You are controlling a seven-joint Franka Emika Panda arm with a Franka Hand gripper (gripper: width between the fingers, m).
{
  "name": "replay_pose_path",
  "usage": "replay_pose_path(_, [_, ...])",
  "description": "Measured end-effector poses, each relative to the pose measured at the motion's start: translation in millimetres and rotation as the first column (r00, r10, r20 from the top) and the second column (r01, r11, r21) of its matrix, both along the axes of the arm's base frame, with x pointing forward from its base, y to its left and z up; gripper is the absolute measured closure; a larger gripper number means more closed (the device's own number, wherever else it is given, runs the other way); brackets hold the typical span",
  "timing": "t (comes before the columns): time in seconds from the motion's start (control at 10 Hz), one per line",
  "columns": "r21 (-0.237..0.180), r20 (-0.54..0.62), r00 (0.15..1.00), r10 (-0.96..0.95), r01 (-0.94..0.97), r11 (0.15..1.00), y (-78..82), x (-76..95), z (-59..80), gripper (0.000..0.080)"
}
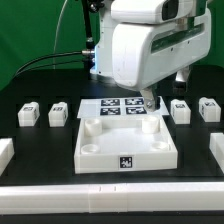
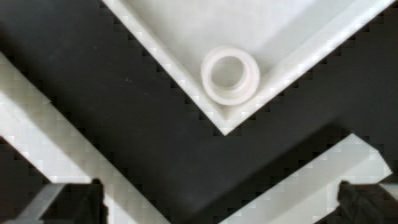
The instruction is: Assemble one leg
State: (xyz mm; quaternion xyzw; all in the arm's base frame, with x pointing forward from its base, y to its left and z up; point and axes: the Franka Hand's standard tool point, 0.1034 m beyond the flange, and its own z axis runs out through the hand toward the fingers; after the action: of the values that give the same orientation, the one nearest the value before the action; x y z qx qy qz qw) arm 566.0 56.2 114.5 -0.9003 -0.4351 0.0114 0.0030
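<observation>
Several small white legs with marker tags lie on the black table, two at the exterior view's left (image 1: 29, 114) (image 1: 60, 113) and two at its right (image 1: 180, 111) (image 1: 209, 108). The large white panel (image 1: 125, 150) with round corner sockets lies in the middle. My gripper (image 1: 150, 101) hangs high by the panel's front right corner, apart from every leg. In the wrist view the gripper (image 2: 214, 210) is open and empty, its dark fingertips (image 2: 63, 205) wide apart. One panel corner with a round socket (image 2: 231, 75) shows there. No leg shows in the wrist view.
The marker board (image 1: 112, 107) lies behind the panel, partly hidden by the arm. White rails stand at the left (image 1: 5, 150), right (image 1: 215, 150) and front (image 1: 110, 190). A white V-shaped band (image 2: 54, 130) runs round the panel corner in the wrist view; I cannot tell what it is.
</observation>
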Motion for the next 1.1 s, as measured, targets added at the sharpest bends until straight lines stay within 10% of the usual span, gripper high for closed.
replay_pose_path(1.1, [0.002,0.006,0.999,0.035,-0.035,0.999,-3.3,-6.1,-5.6,0.0150])
